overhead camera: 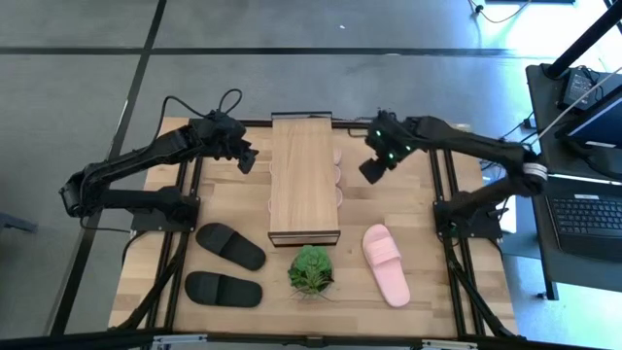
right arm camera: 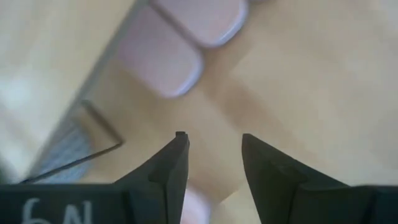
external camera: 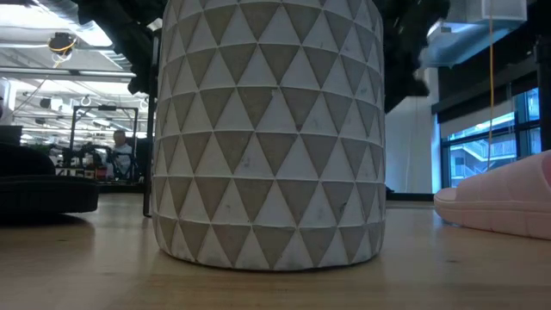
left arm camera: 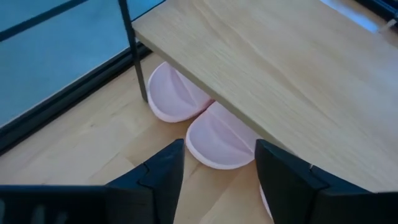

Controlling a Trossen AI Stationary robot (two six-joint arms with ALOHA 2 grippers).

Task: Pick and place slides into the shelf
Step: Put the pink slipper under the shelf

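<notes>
The shelf stands at the table's middle. Pale pink slides lie under its plank top. Their rounded ends poke out on the right side and on the left side. One more pink slide lies sole down at the near right. Two black slides lie at the near left. My left gripper hovers open beside the shelf's far-left corner, above the poking ends. My right gripper hangs open in the air off the shelf's far right side, with nothing between its fingers.
A green plant in a triangle-patterned pot stands just in front of the shelf's near end, between the black slides and the loose pink one. Bare tabletop lies to the right of the shelf.
</notes>
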